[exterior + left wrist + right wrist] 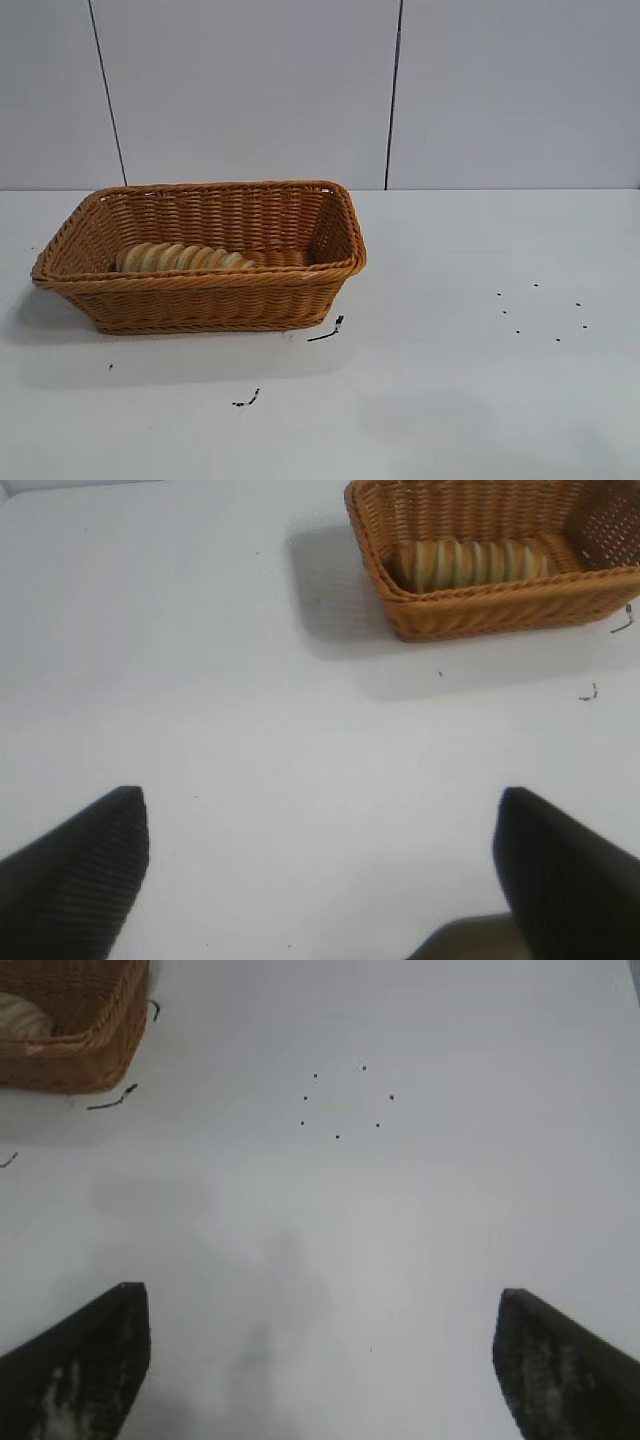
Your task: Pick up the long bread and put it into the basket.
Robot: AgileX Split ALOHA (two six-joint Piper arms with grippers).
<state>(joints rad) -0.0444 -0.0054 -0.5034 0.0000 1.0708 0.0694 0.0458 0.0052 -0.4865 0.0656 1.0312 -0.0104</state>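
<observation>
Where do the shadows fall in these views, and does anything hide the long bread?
Exterior view: the basket casts a soft shadow on the table at its left and front; its near wall covers the lower part of the long bread. Left wrist view: the same shadow lies beside the basket. Right wrist view: faint grey patches on the table.

Neither arm reaches into the exterior view. From its own wrist camera, the left gripper hangs above the white table with its two dark fingers spread wide apart, nothing between them. The right gripper does the same, fingers wide open and empty, well clear of the surface.
</observation>
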